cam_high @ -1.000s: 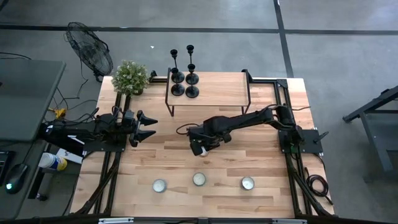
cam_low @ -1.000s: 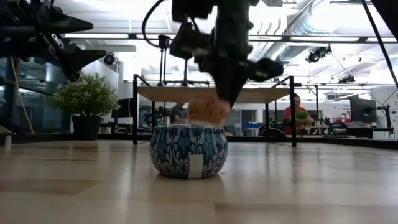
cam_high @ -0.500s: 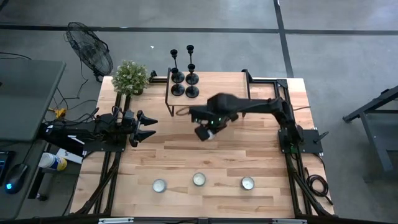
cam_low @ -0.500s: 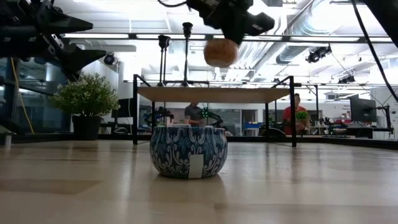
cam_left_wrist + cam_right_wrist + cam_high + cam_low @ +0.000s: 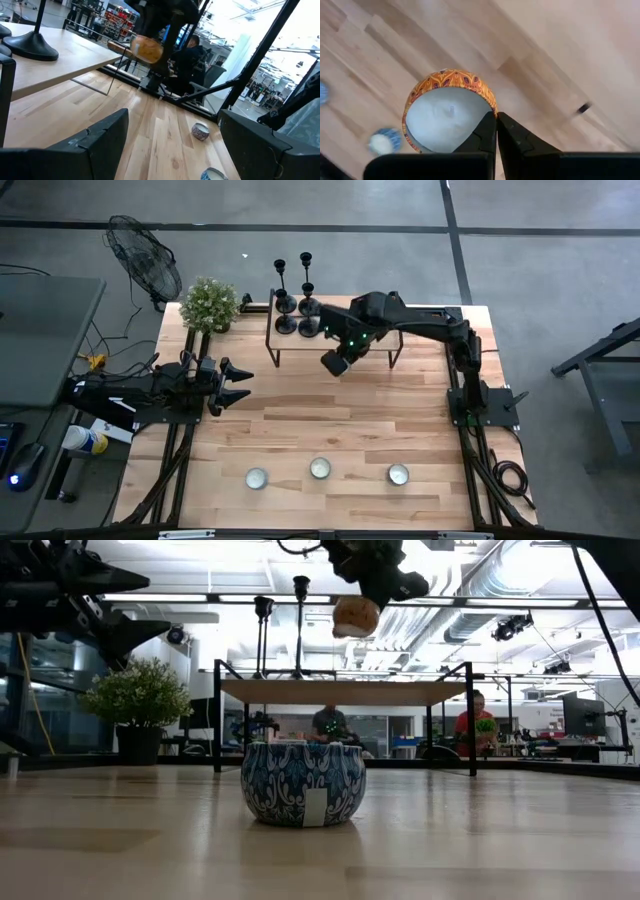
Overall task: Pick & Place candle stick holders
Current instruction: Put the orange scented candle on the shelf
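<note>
Several black candle stick holders (image 5: 297,315) stand on their round bases at the far left end of the raised wooden shelf (image 5: 350,330); they also show in the low view (image 5: 300,600). My right gripper (image 5: 336,364) hangs high over the shelf's near edge, shut on an orange patterned candle tin (image 5: 447,117) filled with white wax. From table height the tin (image 5: 356,616) shows well above the shelf top. My left gripper (image 5: 238,385) waits open at the table's left side with nothing between its fingers. My right gripper pinches the orange tin's wall at its rim (image 5: 491,107), one finger over the wax inside and one outside. The fingers come from above, pointing down. The tin hangs clear of table and shelf, slightly tilted below the fingers (image 5: 372,585).
Three candle tins (image 5: 319,468) sit in a row near the table's near edge; the blue patterned one (image 5: 303,783) fills the low view's middle. A potted plant (image 5: 210,303) stands at the far left corner. People sit in the room beyond.
My right gripper has risen from just above the table's middle and gone toward the far edge, carrying the orange tin up past shelf height. Its wrist has rolled on the way. The fingers have stayed shut on the tin.
</note>
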{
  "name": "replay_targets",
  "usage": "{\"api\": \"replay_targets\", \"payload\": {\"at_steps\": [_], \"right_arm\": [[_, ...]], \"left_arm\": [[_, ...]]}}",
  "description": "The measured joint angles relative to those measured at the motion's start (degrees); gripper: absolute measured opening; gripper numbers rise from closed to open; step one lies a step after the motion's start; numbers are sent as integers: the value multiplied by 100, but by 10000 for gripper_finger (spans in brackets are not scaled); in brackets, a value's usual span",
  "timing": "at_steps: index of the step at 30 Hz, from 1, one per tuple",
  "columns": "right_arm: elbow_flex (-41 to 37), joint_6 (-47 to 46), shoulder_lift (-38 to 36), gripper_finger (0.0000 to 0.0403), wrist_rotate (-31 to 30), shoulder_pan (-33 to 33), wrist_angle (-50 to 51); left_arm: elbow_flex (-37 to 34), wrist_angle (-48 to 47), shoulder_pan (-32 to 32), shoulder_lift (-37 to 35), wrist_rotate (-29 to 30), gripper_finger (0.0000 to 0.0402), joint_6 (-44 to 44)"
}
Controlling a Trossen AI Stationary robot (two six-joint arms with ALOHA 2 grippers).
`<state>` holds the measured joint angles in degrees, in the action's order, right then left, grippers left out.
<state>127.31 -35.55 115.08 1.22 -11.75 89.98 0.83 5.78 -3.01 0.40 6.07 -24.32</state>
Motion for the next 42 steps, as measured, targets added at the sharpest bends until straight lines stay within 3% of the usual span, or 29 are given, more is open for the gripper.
{"api": "replay_targets", "payload": {"at_steps": [11,16,35,38,42], "right_arm": [[-2,993,-56,0,-219,-739,4],[-2,1913,-91,0,-210,-1037,0],[-2,8407,-30,0,-840,-1904,-199],[-2,9157,90,0,-902,-2022,-411],[-2,9411,236,0,-1072,-2195,-492]], "left_arm": [[0,2,2,0,5,303,-1],[1,2,1,0,8,303,-1],[0,4,0,0,15,303,0],[1,4,2,0,15,303,0],[-1,4,2,0,15,303,1]]}}
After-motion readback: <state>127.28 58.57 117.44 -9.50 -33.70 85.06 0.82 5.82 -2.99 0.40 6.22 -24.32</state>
